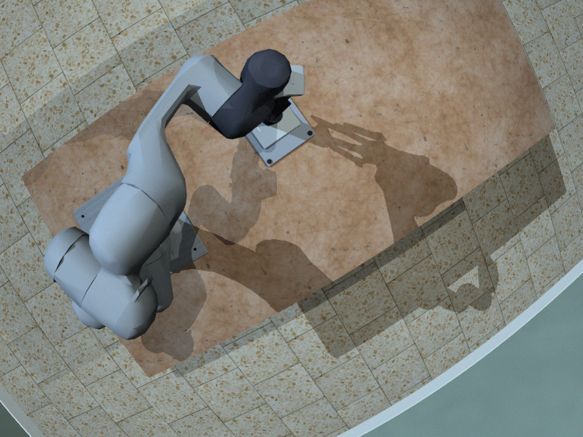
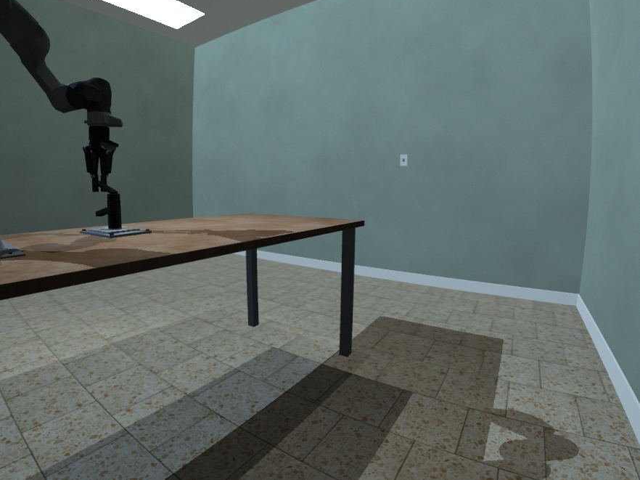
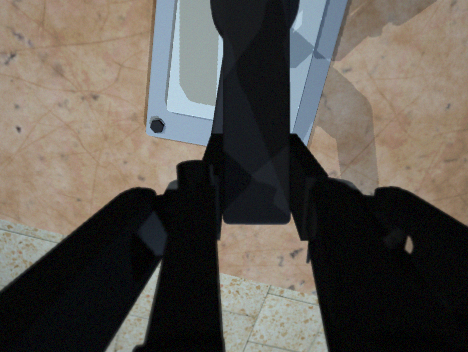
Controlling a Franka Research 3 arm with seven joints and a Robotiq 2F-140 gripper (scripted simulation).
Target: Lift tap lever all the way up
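Observation:
A black tap [image 2: 113,210] stands on a grey base plate [image 2: 115,234] on the wooden table. Its dark lever [image 3: 255,150] runs down the middle of the wrist view, its free end between my fingers. In the side view the lever [image 2: 104,185] slants up away from the tap's top towards my fingers. My gripper [image 3: 253,156] points straight down and is shut on the lever's end, one finger on each side. It also shows in the side view [image 2: 99,181]. From above, the arm's dark wrist [image 1: 255,92] hides only part of the tap; its black body shows on the base plate [image 1: 284,137].
The arm's own base [image 1: 112,262] stands at the table's left end. The table edge and the tiled floor [image 3: 280,315] lie just past the base plate in the wrist view.

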